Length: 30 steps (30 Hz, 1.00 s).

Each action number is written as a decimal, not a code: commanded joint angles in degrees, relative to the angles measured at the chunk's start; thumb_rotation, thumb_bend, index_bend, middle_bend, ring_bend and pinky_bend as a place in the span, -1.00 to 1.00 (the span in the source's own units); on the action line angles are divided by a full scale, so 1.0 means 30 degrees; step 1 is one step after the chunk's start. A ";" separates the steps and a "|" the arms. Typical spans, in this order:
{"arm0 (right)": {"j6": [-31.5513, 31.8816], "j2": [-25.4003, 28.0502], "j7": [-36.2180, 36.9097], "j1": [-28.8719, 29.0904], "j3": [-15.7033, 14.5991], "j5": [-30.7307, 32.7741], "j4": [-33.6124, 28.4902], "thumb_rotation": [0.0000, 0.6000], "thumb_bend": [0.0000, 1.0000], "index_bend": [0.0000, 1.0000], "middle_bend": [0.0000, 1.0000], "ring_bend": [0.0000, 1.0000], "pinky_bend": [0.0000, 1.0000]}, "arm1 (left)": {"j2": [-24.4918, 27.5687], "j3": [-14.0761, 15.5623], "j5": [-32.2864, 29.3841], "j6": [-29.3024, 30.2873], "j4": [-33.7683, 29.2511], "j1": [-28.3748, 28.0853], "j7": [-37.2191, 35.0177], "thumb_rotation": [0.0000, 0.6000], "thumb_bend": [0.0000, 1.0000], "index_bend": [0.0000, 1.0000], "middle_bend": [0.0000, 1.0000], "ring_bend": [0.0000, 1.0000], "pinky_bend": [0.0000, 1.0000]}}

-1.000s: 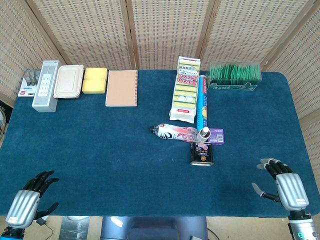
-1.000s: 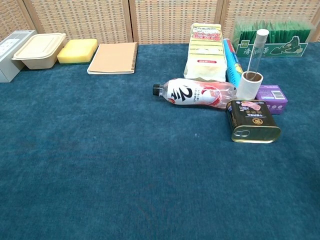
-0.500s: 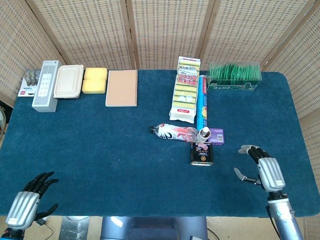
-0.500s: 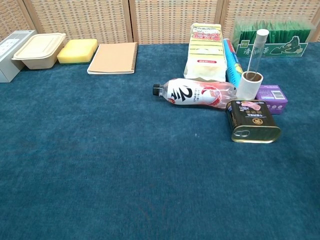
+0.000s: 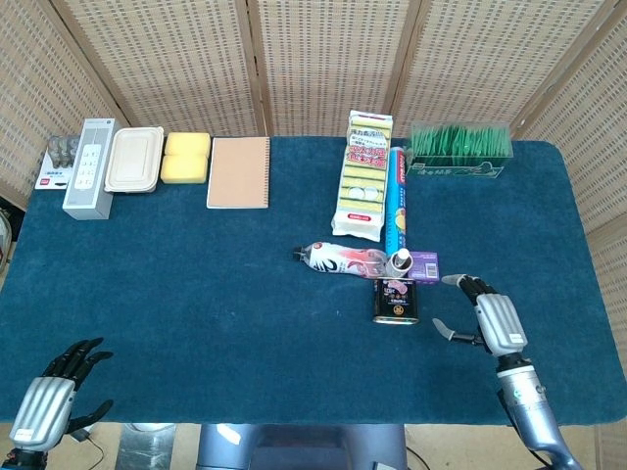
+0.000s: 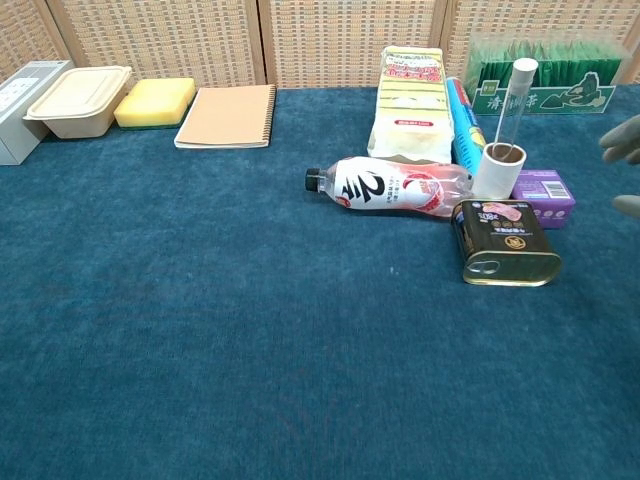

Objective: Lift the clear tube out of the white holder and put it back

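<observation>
The tube [image 6: 510, 103] stands tilted in the holder [image 6: 497, 171], its capped top leaning up and away from the holder's rim. It looks light, thin, stiff and smooth, probably slippery and possibly breakable, so a gentle pinch on the bare length just above the holder seems best, lifting along its slant.

The holder is hemmed in: a tin [image 6: 505, 243] just in front of it, a bottle [image 6: 390, 186] lying to its left, a purple box [image 6: 545, 189] touching it on the right, a blue roll [image 6: 464, 122] behind. Open room lies above and to the holder's right.

The right robot hand [image 5: 482, 315] hovers right of the holder, fingers spread, empty. The left robot hand [image 5: 54, 395] waits far left of the holder at the bench [image 5: 196, 294] edge, fingers apart, empty.
</observation>
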 commanded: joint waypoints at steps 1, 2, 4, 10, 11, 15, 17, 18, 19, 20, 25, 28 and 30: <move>-0.0537 -0.0376 -0.0547 0.0625 0.0509 0.0642 0.0334 0.33 -0.42 -0.58 -0.48 -0.49 -0.33 | -0.0011 -0.0003 0.0014 0.0026 -0.0039 0.0009 -0.0014 1.00 -0.64 -0.53 -0.71 -0.76 -0.57; -0.0549 -0.0430 -0.0608 0.0710 0.0622 0.0746 0.0347 0.33 -0.42 -0.58 -0.48 -0.49 -0.33 | -0.0013 -0.0004 0.0017 0.0042 -0.0048 0.0019 -0.0009 1.00 -0.64 -0.53 -0.71 -0.76 -0.57; -0.0550 -0.0507 -0.0665 0.0864 0.0843 0.0961 0.0332 0.33 -0.42 -0.59 -0.48 -0.47 -0.33 | -0.0025 -0.0011 0.0009 0.0060 -0.0058 0.0038 0.0017 1.00 -0.64 -0.53 -0.71 -0.76 -0.57; -0.0774 -0.0885 -0.1058 0.1311 0.1108 0.1326 0.0794 0.33 -0.42 -0.60 -0.47 -0.40 -0.20 | -0.0029 0.0015 -0.0047 -0.0048 -0.0124 0.0056 0.0185 1.00 -0.64 -0.53 -0.71 -0.76 -0.57; -0.0801 -0.0971 -0.1161 0.1392 0.1143 0.1370 0.0885 0.33 -0.42 -0.60 -0.47 -0.40 -0.20 | -0.0020 0.0020 -0.0044 -0.0047 -0.0148 0.0063 0.0217 1.00 -0.64 -0.53 -0.71 -0.76 -0.57; -0.0980 -0.1297 -0.1277 0.1683 0.1317 0.1669 0.1117 0.33 -0.41 -0.60 -0.45 -0.38 -0.17 | 0.0019 0.0018 -0.0030 0.0010 -0.0268 0.0102 0.0324 1.00 -0.64 -0.53 -0.71 -0.76 -0.57; -0.1179 -0.1473 -0.1356 0.1922 0.1439 0.1814 0.1274 0.33 -0.42 -0.60 -0.44 -0.36 -0.14 | 0.0040 0.0023 -0.0043 -0.0027 -0.0337 0.0106 0.0437 1.00 -0.64 -0.53 -0.71 -0.76 -0.57; -0.1321 -0.1547 -0.1383 0.2049 0.1498 0.1910 0.1346 0.33 -0.42 -0.60 -0.43 -0.34 -0.12 | 0.0053 0.0030 -0.0044 -0.0057 -0.0389 0.0102 0.0506 1.00 -0.64 -0.53 -0.71 -0.76 -0.57; -0.1409 -0.1598 -0.1420 0.2151 0.1552 0.1983 0.1400 0.33 -0.42 -0.60 -0.42 -0.33 -0.09 | 0.0069 0.0034 -0.0037 -0.0075 -0.0440 0.0098 0.0565 1.00 -0.64 -0.53 -0.71 -0.76 -0.57; -0.1454 -0.1653 -0.1489 0.2246 0.1603 0.2031 0.1455 0.33 -0.41 -0.60 -0.41 -0.32 -0.08 | 0.0080 0.0039 -0.0024 -0.0077 -0.0485 0.0100 0.0617 1.00 -0.64 -0.53 -0.71 -0.76 -0.57; -0.1741 -0.1850 -0.1857 0.2730 0.1871 0.2364 0.1528 0.32 -0.41 -0.60 -0.38 -0.30 -0.06 | 0.0080 0.0011 -0.0029 -0.0072 -0.0656 0.0118 0.0782 1.00 -0.64 -0.53 -0.71 -0.76 -0.57; -0.1808 -0.1876 -0.2014 0.2865 0.1904 0.2445 0.1496 0.32 -0.41 -0.60 -0.37 -0.29 -0.06 | 0.0079 0.0029 -0.0029 -0.0128 -0.0685 0.0114 0.0845 1.00 -0.64 -0.53 -0.71 -0.76 -0.57; -0.1839 -0.1909 -0.2190 0.3004 0.1942 0.2495 0.1452 0.32 -0.41 -0.59 -0.36 -0.29 -0.06 | 0.0075 0.0040 -0.0026 -0.0156 -0.0708 0.0116 0.0902 1.00 -0.64 -0.53 -0.71 -0.76 -0.57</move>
